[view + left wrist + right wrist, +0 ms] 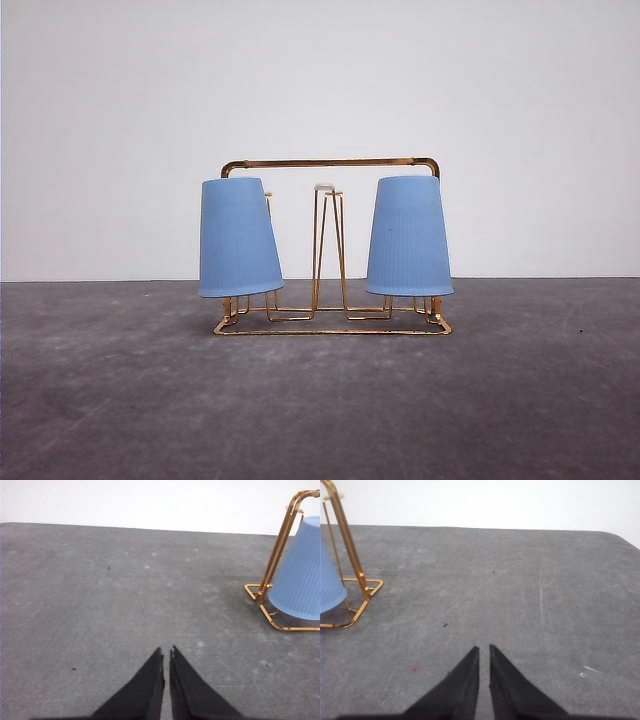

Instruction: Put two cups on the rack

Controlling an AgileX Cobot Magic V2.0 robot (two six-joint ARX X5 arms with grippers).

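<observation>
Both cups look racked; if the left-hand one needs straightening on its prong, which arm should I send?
Left, probably. The tilted cup hangs on the rack's left end, the side facing the left hand. The right hand sees the opposite end. Both hands are shut and empty, so neither is hindered.

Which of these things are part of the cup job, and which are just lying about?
Part of the job:
- left cup, upside down on the rack
- right cup, upside down on the rack
- gold wire rack

Just there:
- grey table
- white wall
</observation>
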